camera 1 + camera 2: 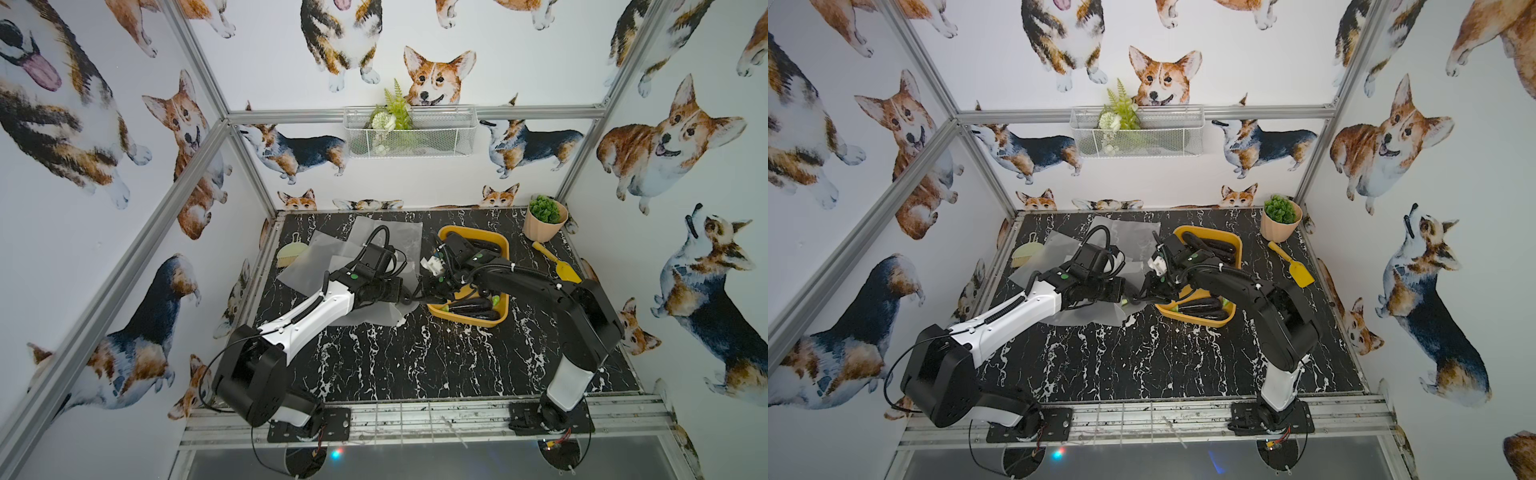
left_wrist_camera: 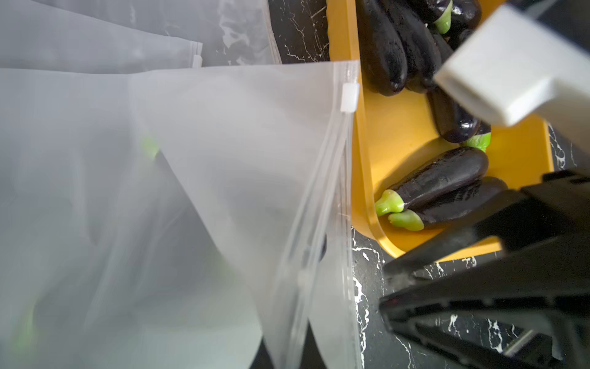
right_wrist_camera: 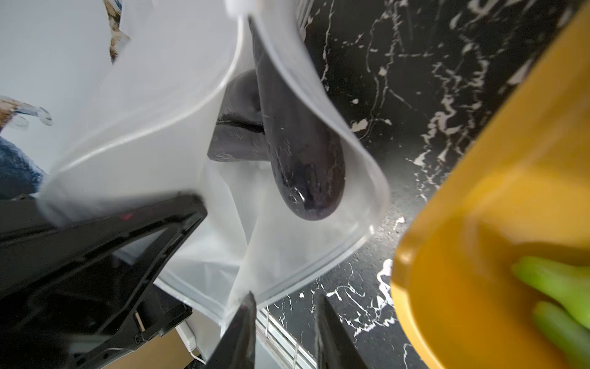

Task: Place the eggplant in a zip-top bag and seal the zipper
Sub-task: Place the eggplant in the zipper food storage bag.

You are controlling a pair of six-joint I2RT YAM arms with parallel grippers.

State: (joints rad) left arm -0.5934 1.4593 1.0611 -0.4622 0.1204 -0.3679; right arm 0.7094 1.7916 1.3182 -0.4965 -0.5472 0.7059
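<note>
My left gripper (image 1: 405, 300) is shut on the rim of a frosted zip-top bag (image 2: 223, 153) and holds its mouth up beside the tray. The zipper strip (image 2: 332, 198) stands unsealed, with the white slider (image 2: 349, 97) at one end. Through the open mouth a dark purple eggplant (image 3: 303, 153) lies inside the bag, with a second dark one (image 3: 239, 127) behind it. My right gripper (image 3: 287, 321) is open just outside the mouth, one fingertip (image 3: 247, 314) at the bag's rim, nothing between its fingers. In both top views the two grippers nearly meet.
A yellow tray (image 1: 469, 318) right of the bag holds several more eggplants (image 1: 473, 305). Spare frosted bags (image 1: 332, 249) lie at the back left beside a green brush (image 1: 291, 253). A potted plant (image 1: 545, 218) and a yellow scoop (image 1: 559, 264) are at the back right.
</note>
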